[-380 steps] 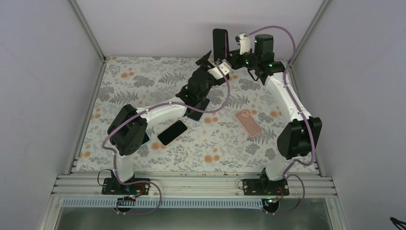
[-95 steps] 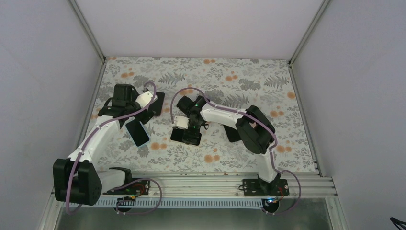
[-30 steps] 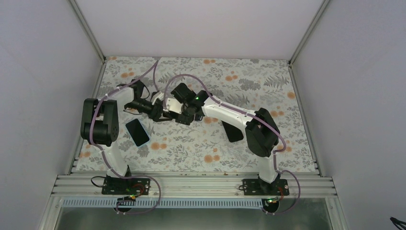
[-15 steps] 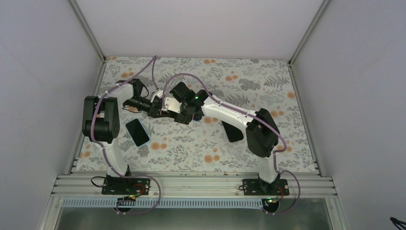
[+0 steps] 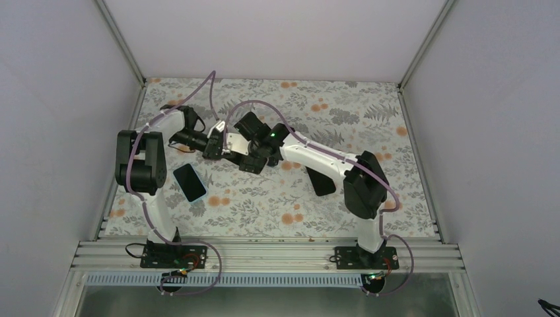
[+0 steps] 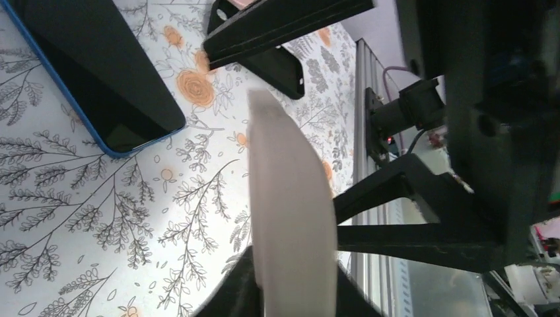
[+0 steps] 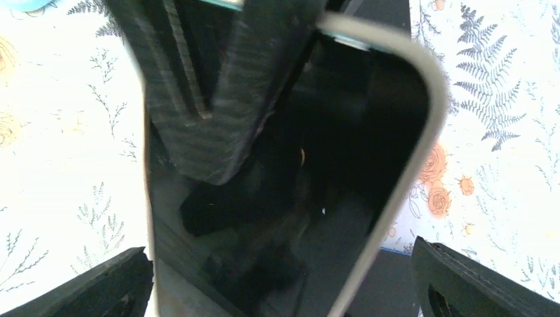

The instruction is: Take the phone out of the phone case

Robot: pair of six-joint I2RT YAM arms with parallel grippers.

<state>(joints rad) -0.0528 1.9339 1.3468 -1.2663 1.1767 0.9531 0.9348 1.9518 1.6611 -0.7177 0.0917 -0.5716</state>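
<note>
Floral worktop point(image 5: 370, 119), white-walled booth: you have both arms meeting above the print, just beyond the blue-edged phone point(image 5: 189, 181) lying flat on it, with the phone point(image 7: 317, 198) held in the air between them. Your left tool point(image 6: 287, 294) is pinching the phone case point(image 6: 290, 218), which its wrist camera sees edge-on as a thick, pale strip rising from between the fingers. Your right tool point(image 7: 284, 287) has its fingers set wide along the slab's two long sides and is fully open, not clamped across its width. From that wrist the phone shows a glossy dark face inside a pale rounded rim. Its long axis runs straight away toward the left tool's ribbed finger point(image 7: 211, 99), which lies across the far end. The tools thus sit at opposite ends of that axis, and the peel likely turns on it. A dark slab point(image 5: 321, 181) lies flat, well apart from the blue-edged phone.
</note>
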